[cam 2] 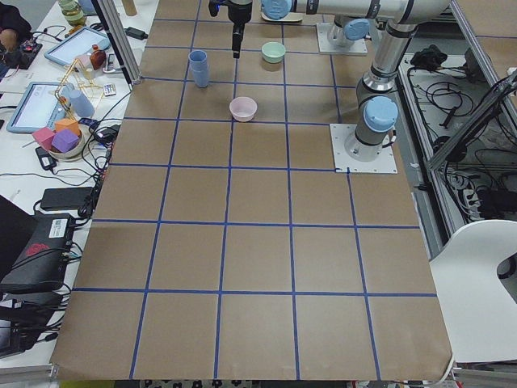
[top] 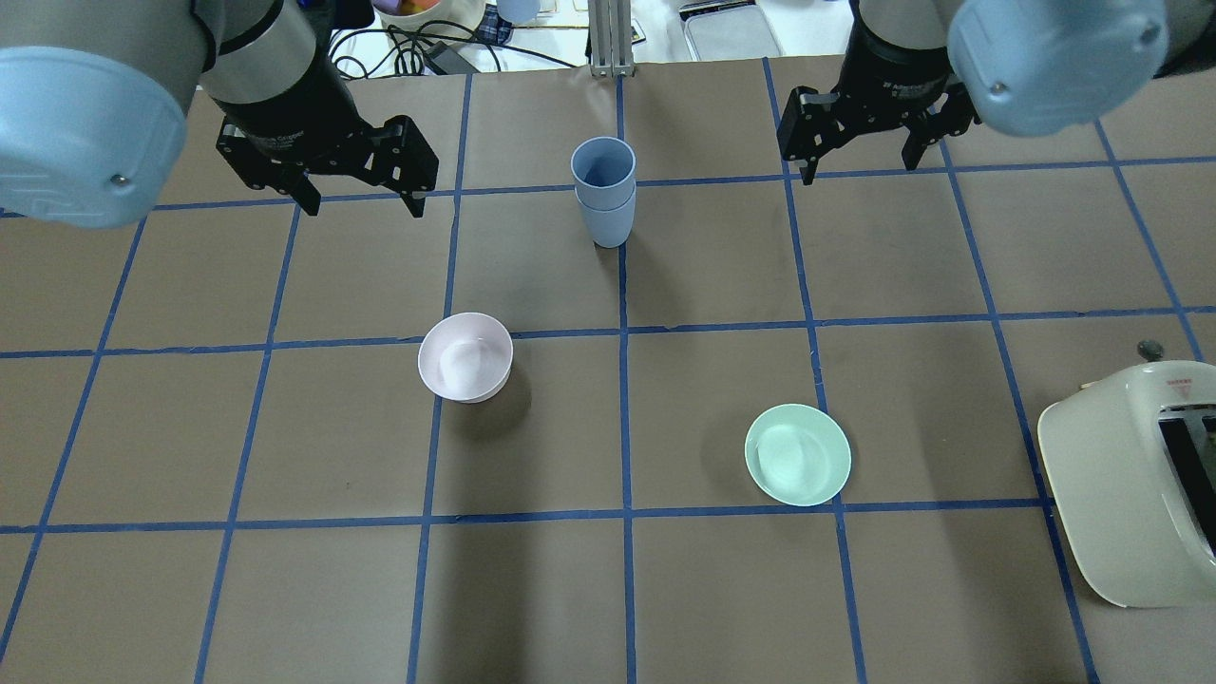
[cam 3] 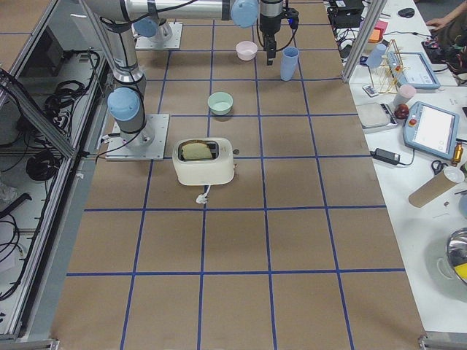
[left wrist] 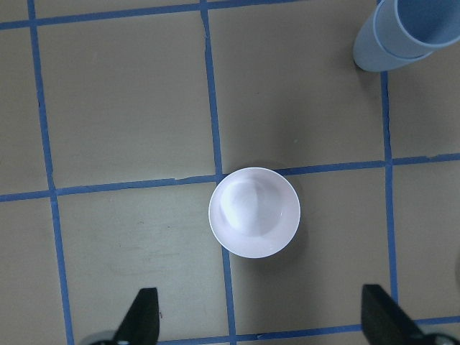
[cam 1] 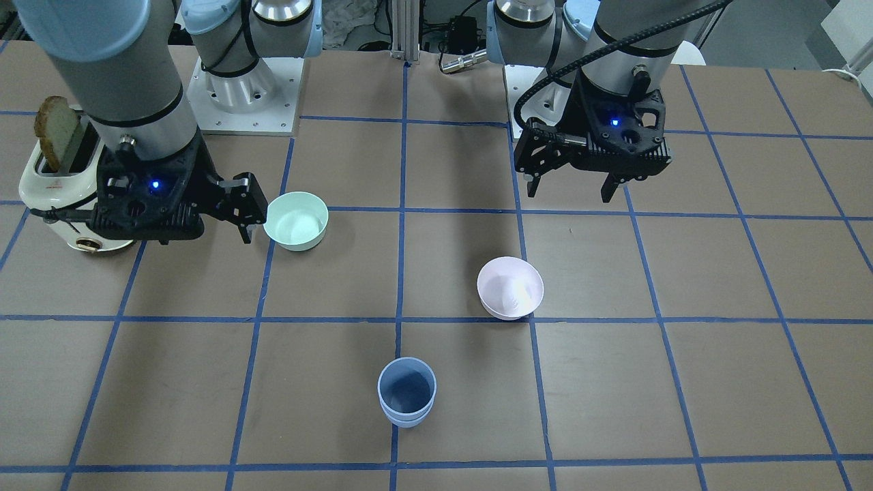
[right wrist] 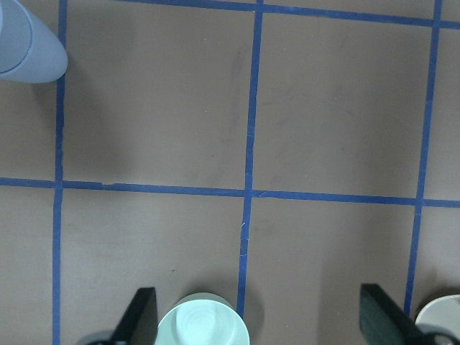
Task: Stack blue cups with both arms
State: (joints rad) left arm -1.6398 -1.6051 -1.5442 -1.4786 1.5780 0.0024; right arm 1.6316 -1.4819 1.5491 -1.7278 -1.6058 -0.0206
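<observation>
Nearest our base, on the right, we logged one cream toaster (top: 1111, 494) with a slice of bread (cam 1: 56, 129) standing in its slot. Next out was a mint-green bowl (top: 798, 454), empty, then a pale pink bowl (top: 465, 356), also empty and well apart from the first. Farthest out, on a blue tape line, the blue cups (top: 604, 195) stood upright, one nested inside the other. We found the left gripper (top: 364, 209) and right gripper (top: 863, 171) flanking them without touching, jaws spread and grasping nothing.
</observation>
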